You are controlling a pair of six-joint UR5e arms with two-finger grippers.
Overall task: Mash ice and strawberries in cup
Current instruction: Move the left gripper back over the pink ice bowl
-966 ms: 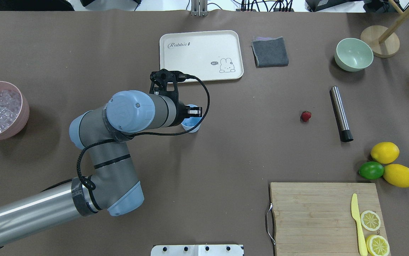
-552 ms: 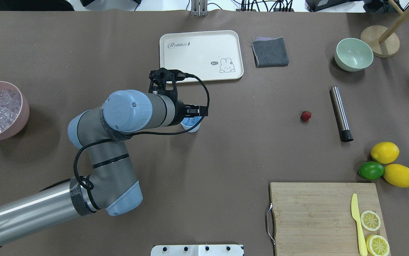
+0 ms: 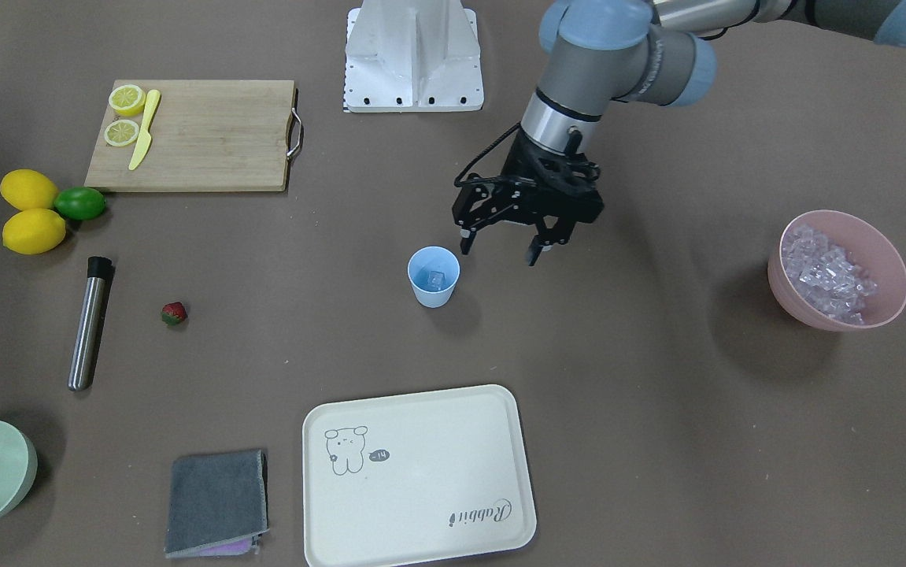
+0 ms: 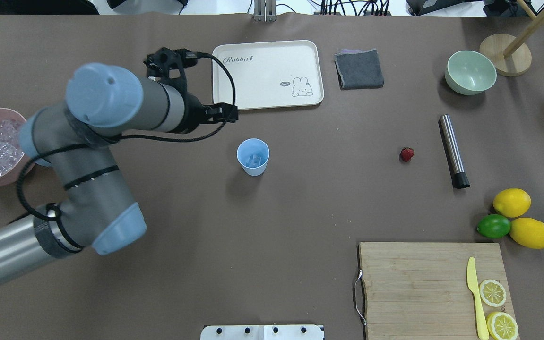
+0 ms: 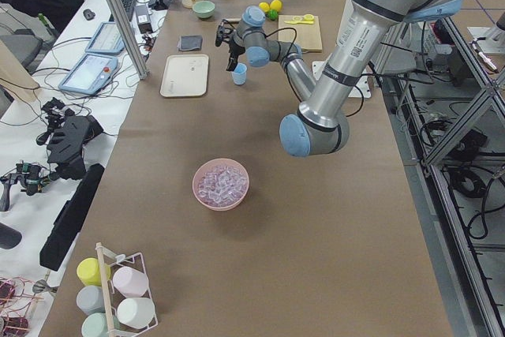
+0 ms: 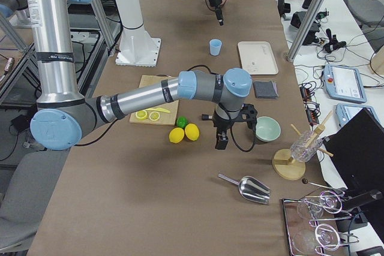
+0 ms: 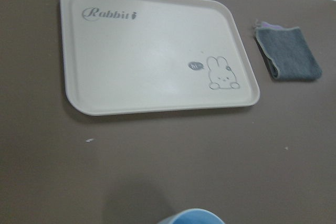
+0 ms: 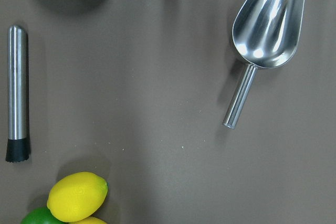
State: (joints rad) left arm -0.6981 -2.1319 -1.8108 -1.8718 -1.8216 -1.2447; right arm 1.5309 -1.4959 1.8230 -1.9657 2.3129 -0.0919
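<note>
one cup (image 4: 255, 170), one strawberry (image 4: 407, 154), two lemons (image 4: 512, 202)

Even bright overhead light; soft shadow beside cup (image 4: 253, 157); glare on scoop (image 8: 268, 22).

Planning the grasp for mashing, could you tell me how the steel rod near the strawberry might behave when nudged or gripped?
The steel rod lies on its round side, so a nudge would probably roll it. Its polished surface looks slippery; the black end may grip better. It seems rigid, likely heavy for its size.
</note>
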